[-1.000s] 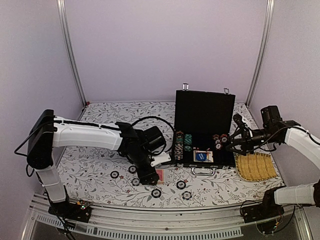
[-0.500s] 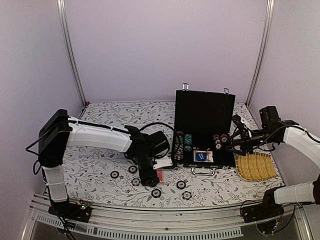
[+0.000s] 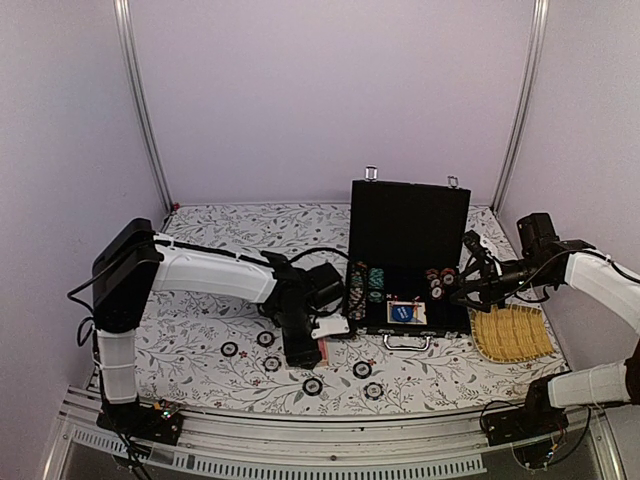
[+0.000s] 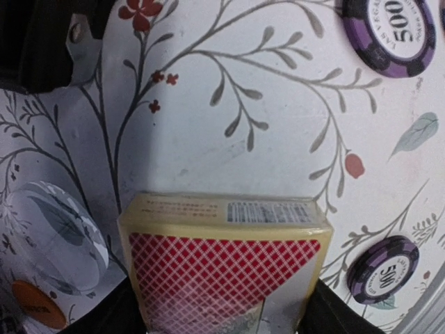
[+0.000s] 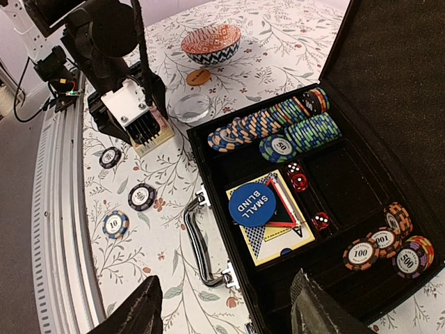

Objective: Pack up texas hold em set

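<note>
The black briefcase (image 3: 410,225) stands open at the table's middle right, with chip rows, red dice, a card deck and a blue disc in its tray (image 5: 327,177). A red-backed card deck (image 4: 222,257) lies on the cloth left of the case's silver handle (image 5: 198,243). My left gripper (image 4: 222,313) is down over it, a finger against each long side. Several poker chips (image 3: 362,369) lie loose along the front. The orange disc (image 5: 198,76) lies farther back. My right gripper (image 5: 229,313) hovers open over the case's right side, holding nothing.
A pink patterned bowl (image 5: 211,42) sits behind the orange disc, and a clear round piece (image 5: 191,108) lies beside the case. A yellow woven tray (image 3: 510,333) is right of the case. Two purple chips (image 4: 382,270) lie close to the deck. The metal rail (image 3: 330,435) runs along the front.
The left arm has swung right and settled its gripper over the red deck, and its jaws have narrowed onto it. The right arm has barely moved.
</note>
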Tool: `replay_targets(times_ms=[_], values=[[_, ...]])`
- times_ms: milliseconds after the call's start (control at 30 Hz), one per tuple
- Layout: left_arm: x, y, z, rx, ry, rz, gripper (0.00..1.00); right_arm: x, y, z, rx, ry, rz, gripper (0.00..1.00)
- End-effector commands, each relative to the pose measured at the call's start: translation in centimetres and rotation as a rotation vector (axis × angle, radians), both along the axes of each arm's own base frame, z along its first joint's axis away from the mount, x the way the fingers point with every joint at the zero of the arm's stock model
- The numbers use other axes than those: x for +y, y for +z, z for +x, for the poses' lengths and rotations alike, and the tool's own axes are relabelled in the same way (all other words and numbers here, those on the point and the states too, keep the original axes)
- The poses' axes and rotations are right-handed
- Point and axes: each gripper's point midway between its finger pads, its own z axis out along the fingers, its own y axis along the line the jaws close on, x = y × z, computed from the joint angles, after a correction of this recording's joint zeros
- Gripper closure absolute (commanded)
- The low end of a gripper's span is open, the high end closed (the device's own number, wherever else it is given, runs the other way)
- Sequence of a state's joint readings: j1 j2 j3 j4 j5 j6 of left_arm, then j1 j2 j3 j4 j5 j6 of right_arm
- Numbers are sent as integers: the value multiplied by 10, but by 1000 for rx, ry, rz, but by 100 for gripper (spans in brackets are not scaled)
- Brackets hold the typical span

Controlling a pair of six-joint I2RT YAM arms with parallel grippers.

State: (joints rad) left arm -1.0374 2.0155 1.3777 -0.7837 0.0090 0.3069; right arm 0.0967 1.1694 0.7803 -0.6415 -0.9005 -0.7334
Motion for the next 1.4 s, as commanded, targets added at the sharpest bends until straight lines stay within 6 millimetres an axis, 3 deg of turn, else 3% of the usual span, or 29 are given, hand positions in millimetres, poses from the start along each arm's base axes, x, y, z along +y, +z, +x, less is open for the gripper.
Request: replay_targets(times_ms=[0,133,367,533,700,900,1067,1367], values=[[-3,0,-1,39,-7,12,33,1,0,0,-6,12,13,37],[-15,23,-4,48,-9,-24,39,1,1,0,-7,12,14,37],[-73,103,8,-80,-62,-213,42,-3,-3,8,-12,-20,-20,37],[-117,137,54,-345,-62,-293,43,-7,-5,17,-11,-68,-42,37],[-150,138,101,-538,-28,-277,44,-34,-18,50,-32,-266,-143,37],[-185,138,134,-736,-32,-296,43,-57,-12,65,-34,-390,-143,37],[-202,133,154,-853,-56,-304,41,-66,-10,68,-37,-430,-145,37],[-219,113,170,-903,-100,-292,38,-67,-12,68,-35,-434,-149,37]])
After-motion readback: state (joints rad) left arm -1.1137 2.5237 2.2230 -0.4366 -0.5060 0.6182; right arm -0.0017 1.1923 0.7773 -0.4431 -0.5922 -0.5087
